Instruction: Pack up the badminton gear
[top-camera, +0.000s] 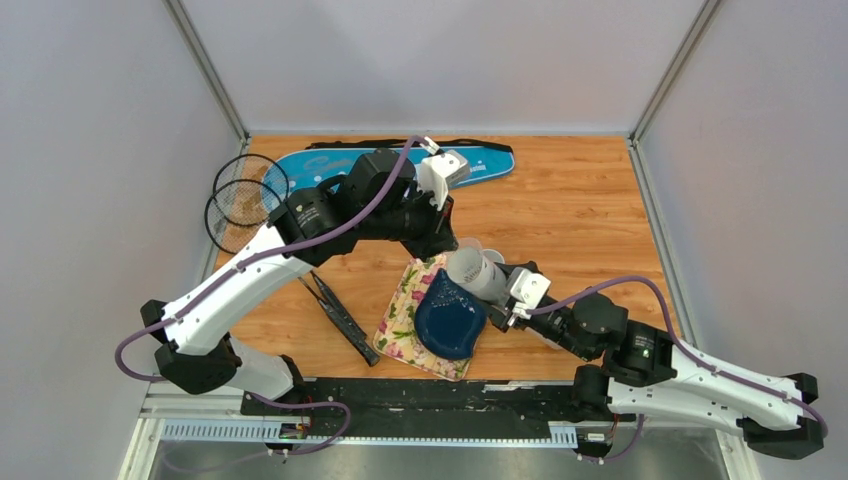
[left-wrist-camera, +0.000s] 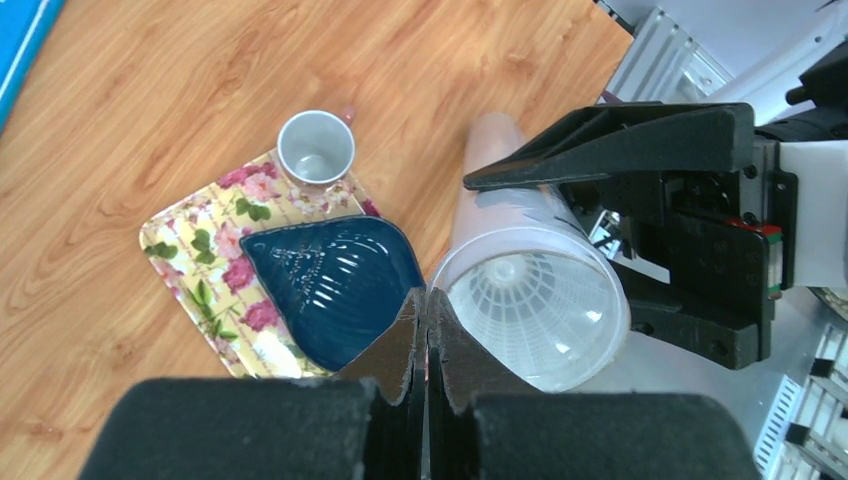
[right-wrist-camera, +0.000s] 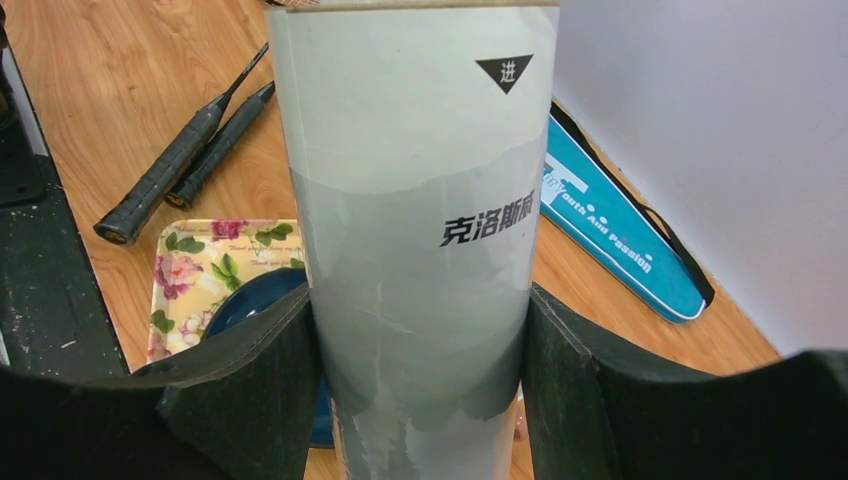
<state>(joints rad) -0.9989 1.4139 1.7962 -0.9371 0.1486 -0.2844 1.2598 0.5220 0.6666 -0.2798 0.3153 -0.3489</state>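
My right gripper (right-wrist-camera: 415, 400) is shut on the long white tube (right-wrist-camera: 415, 200) and holds it tilted above the table; it also shows in the top view (top-camera: 478, 272). In the left wrist view the tube's open mouth (left-wrist-camera: 530, 310) faces the camera, with a white shuttlecock (left-wrist-camera: 515, 295) inside. My left gripper (left-wrist-camera: 428, 300) is shut, its tips at the tube's rim; they hold a clear round lid by its edge. Two black rackets (top-camera: 335, 312) lie at the left, heads (top-camera: 240, 200) at the far left. The blue racket bag (top-camera: 480, 162) lies at the back.
A dark blue plate (left-wrist-camera: 335, 280) sits on a floral tray (left-wrist-camera: 190, 245), right under the tube. A small white cup (left-wrist-camera: 315, 148) stands at the tray's far corner. Grey walls close in the table on three sides.
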